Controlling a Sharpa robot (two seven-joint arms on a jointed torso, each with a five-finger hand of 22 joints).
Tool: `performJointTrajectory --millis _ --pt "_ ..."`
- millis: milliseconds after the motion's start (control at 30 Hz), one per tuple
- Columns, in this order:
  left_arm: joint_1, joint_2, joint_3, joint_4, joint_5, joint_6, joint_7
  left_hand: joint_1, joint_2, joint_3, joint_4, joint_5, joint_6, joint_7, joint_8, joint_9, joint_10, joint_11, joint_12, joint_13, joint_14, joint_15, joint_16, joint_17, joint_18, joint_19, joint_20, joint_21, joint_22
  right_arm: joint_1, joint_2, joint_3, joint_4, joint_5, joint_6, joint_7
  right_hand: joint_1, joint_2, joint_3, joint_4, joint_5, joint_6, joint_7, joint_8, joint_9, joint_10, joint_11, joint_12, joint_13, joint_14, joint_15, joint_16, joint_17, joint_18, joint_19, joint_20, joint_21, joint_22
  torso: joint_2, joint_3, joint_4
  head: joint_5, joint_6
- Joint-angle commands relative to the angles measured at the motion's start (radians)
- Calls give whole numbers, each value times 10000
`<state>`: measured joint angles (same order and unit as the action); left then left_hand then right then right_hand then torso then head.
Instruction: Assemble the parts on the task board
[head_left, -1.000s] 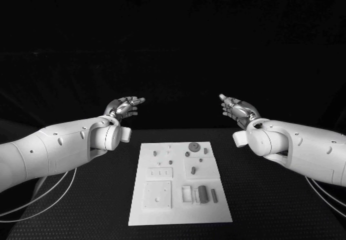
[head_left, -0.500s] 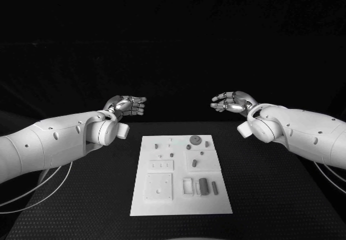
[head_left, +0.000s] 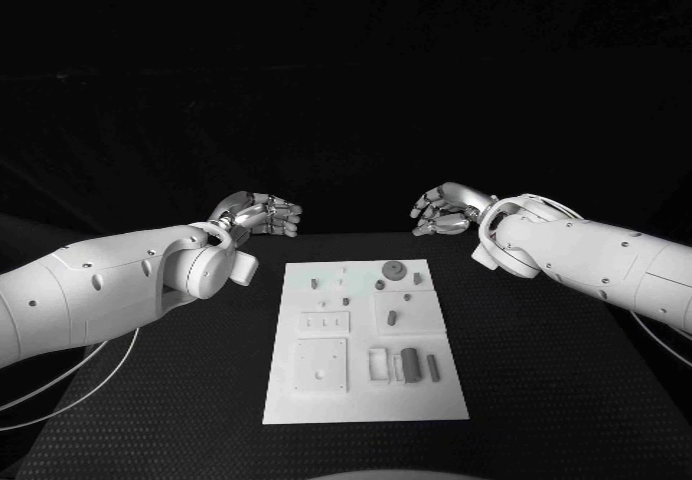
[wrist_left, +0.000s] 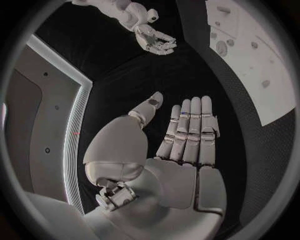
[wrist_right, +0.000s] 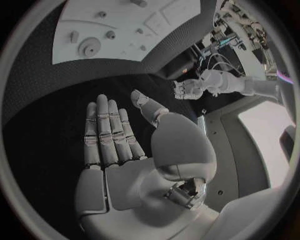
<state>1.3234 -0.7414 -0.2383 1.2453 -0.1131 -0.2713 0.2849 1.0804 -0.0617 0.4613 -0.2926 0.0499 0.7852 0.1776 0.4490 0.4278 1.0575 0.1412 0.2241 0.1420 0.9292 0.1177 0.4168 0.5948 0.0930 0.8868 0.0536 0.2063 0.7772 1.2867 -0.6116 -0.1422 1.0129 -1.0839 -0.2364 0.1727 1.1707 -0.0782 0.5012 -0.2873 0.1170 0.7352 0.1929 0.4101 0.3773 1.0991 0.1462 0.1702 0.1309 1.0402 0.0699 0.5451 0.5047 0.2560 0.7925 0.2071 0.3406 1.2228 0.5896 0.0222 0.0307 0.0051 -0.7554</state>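
The white task board (head_left: 366, 402) lies in the middle of the black table. Small grey parts are spread over it: a round disc (head_left: 392, 268) near its far edge, a short peg (head_left: 391, 318) mid-board, and a dark cylinder (head_left: 410, 362) among blocks lower down. My left hand (head_left: 264, 214) hovers past the board's far left corner and holds nothing. My right hand (head_left: 446, 210) hovers past the far right corner, also holding nothing. The wrist views show each palm flat with fingers stretched out, left hand (wrist_left: 187, 135) and right hand (wrist_right: 115, 140), with the board (wrist_left: 275, 100) (wrist_right: 78, 22) off to one side.
Black textured table (head_left: 548, 380) surrounds the board on all sides, with wide room to its left and right. White cables (head_left: 87, 385) hang beside my left arm at the table's left edge.
Both hands have turned at the wrist and drawn a little closer together beyond the board's far edge. The parts on the board have not moved.
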Motion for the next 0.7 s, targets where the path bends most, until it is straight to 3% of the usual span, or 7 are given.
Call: performJointTrajectory --millis 33,200,367,533,700 --pt "13 -330 6 527 -539 495 122 63 -44 -156 8 2 49 1 -88 -35 25 28 -104 -15 -76 80 -114 7 -103 -15 -27 -112 -60 1 113 46 23 -2577 352 -484 -20 -121 45 -11 22 165 16 -59 29 312 -122 -39 56 779 -363 472 379 58 889 -332 361 83 200 61 283 -94 -55" --pt "29 -721 15 1337 -544 703 -138 38 -139 -298 10 -5 30 -6 -152 -69 -3 57 -200 -38 -163 132 -214 17 -168 -67 -40 -211 -117 0 357 48 -97 -3488 427 -624 -141 -211 -27 9 18 415 -9 -86 74 1016 -501 46 256 2188 -842 1643 1137 58 2513 -992 1165 366 397 71 497 -296 -58" --pt "83 -826 82 1824 -542 815 -231 -48 -167 -454 12 -6 -11 11 -222 -101 -48 92 -305 -66 -240 173 -305 32 -226 -109 -57 -304 -173 -4 568 50 -132 -4283 936 -879 -209 -242 -105 14 26 661 -75 -143 124 1170 -612 -149 403 2898 -968 3195 2069 58 3600 -1577 1982 888 604 94 729 -416 -76" --pt "118 -814 110 1885 -542 818 -251 -50 -170 -487 13 -6 -12 25 -235 -108 -46 96 -327 -70 -235 174 -315 44 -237 -99 -68 -318 -183 -9 729 52 -86 -4912 1067 -984 -214 -228 -55 4 22 816 -116 -213 169 1368 -680 -258 585 2935 -1039 4200 2601 58 3969 -1849 2477 1112 813 147 953 -555 10" --pt "118 -760 131 1846 -520 822 -269 -54 -161 -507 15 -6 -6 27 -241 -110 -37 96 -338 -71 -227 172 -320 54 -244 -88 -76 -326 -189 -32 884 52 -99 -5434 1101 -1123 -173 -237 6 -11 24 906 -137 -259 206 1397 -686 -376 703 2883 -1053 4581 2728 58 4018 -1933 2722 1111 965 174 1065 -693 37"
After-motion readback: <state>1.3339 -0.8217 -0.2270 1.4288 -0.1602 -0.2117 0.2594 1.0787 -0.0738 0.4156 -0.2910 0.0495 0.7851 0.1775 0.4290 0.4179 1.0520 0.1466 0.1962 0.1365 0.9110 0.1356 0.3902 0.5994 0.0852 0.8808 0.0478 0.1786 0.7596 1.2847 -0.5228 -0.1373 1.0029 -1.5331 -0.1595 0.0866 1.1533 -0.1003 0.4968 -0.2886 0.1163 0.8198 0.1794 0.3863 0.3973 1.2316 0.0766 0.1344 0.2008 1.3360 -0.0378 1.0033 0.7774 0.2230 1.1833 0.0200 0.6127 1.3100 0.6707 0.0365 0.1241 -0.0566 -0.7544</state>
